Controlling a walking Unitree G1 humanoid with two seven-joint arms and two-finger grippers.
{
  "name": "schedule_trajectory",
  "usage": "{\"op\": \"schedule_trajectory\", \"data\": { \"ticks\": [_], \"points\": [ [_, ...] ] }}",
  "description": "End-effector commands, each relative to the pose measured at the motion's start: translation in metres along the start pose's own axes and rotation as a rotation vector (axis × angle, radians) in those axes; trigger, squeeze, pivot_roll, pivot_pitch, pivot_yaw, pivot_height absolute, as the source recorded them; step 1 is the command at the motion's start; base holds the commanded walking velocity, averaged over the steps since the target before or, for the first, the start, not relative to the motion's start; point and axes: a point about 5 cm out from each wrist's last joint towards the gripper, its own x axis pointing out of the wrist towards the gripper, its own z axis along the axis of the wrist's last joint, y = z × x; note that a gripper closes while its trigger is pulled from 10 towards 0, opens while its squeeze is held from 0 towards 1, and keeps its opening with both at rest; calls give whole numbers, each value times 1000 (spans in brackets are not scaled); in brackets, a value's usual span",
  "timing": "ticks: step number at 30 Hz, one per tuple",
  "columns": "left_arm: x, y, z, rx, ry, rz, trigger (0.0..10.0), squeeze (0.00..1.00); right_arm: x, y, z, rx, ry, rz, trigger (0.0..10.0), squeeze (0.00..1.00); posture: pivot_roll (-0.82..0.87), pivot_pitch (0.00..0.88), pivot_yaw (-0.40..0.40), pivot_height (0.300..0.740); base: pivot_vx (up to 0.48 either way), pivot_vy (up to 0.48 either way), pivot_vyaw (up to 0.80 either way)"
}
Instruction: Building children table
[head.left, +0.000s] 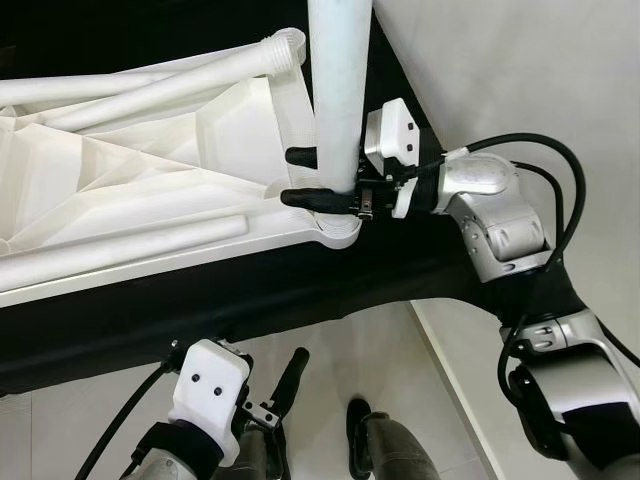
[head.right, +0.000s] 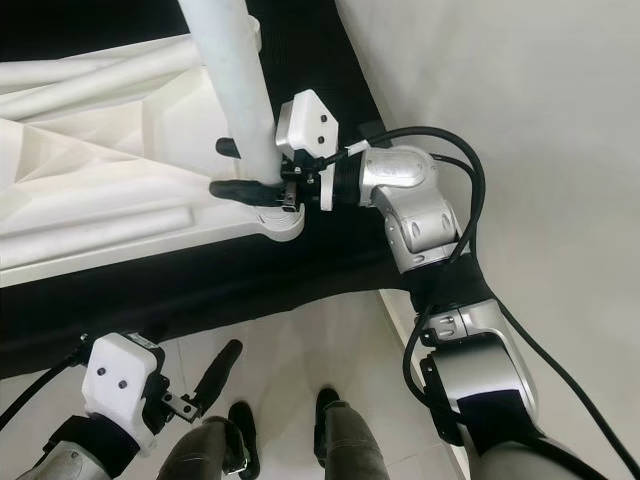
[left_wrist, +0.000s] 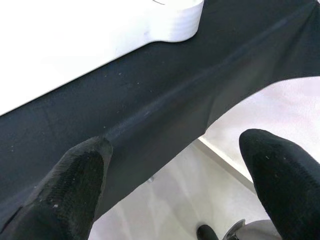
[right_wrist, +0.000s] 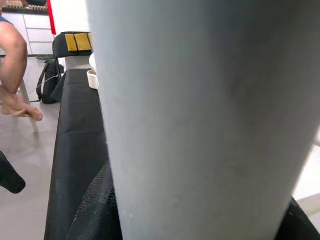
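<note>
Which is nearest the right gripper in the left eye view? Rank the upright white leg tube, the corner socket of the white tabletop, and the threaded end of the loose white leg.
1. Upright white leg tube: clamped in the right gripper jaws.
2. Corner socket of the white tabletop: just below the gripper.
3. Threaded end of the loose white leg: farther back on the tabletop.

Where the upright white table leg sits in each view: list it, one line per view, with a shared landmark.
Left eye view: table leg, top centre, held by the right gripper.
Right eye view: upper left of centre, above the corner socket.
Left wrist view: not in it.
Right wrist view: close up, between the fingers.
Landmark: white tabletop on black cloth.
</note>
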Motion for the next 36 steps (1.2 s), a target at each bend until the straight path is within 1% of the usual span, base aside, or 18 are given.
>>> {"op": "schedule_trajectory", "data": {
  "ticks": [1,3,6,9,12,14,17,20,22,27,29,30,31,32,33,34,35,36],
  "points": [
    [-2,-1,-7,-3,35,3,10000,0,-1,12,-51,208,208,-29,10000,0,-48,405,30,740,0,0,0],
    [-2,-1,-8,-3,35,2,10000,0,0,9,-55,253,225,-86,10000,0,-48,400,28,740,0,0,0],
    [-2,-1,-8,-3,35,3,10000,0,0,7,-57,278,232,-128,10000,0,-49,398,28,740,0,0,0],
    [-2,-1,-8,-2,35,3,10000,0,-2,4,-64,325,223,-260,10000,0,-51,394,27,740,0,0,0],
    [-2,-1,-8,-1,35,4,10000,0,-3,4,-64,329,218,-285,10000,0,-51,394,27,740,0,0,0],
    [-2,-1,-8,-1,36,4,10000,0,-6,6,-66,339,213,-309,10000,0,-54,392,31,740,0,0,0],
    [-1,0,-8,1,36,1,10000,0,-13,16,-67,343,193,-404,10000,0,-60,396,37,740,0,0,0],
    [-1,0,-8,2,36,0,10000,0,-14,19,-67,344,189,-424,10000,0,-60,396,37,740,0,0,0],
    [-1,1,-9,4,36,-1,10000,0,-14,30,-69,327,206,-463,10000,0,-62,397,40,740,0,0,0],
    [0,1,-9,5,36,0,10000,0,-13,35,-71,332,219,-495,10000,0,-62,397,35,740,0,0,0],
    [0,2,-9,8,36,3,10000,0,-23,45,-81,347,298,-905,10000,0,-66,394,25,740,0,0,0],
    [0,2,-9,8,36,3,10000,0,-23,45,-81,347,298,-905,10000,0,-66,394,25,740,0,0,0],
    [0,2,-9,8,35,6,10000,0,-19,62,-85,397,312,-987,10000,0,-59,393,27,740,0,0,0],
    [0,2,-9,8,35,6,10000,0,-19,62,-85,397,312,-987,10000,0,-59,393,27,740,0,0,0],
    [1,3,-9,9,34,8,10000,0,-12,76,-87,441,315,-1014,10000,0,-56,392,30,740,0,0,0],
    [1,3,-9,10,33,9,10000,0,-6,85,-88,470,306,-994,10000,0,-56,392,30,740,0,0,0],
    [1,3,-9,10,33,9,10000,0,-6,85,-88,470,306,-994,10000,0,-56,392,30,740,0,0,0],
    [1,3,-9,14,34,11,10000,0,1,88,-86,488,291,-988,10000,0,-47,389,34,740,0,0,0]
  ]
}}
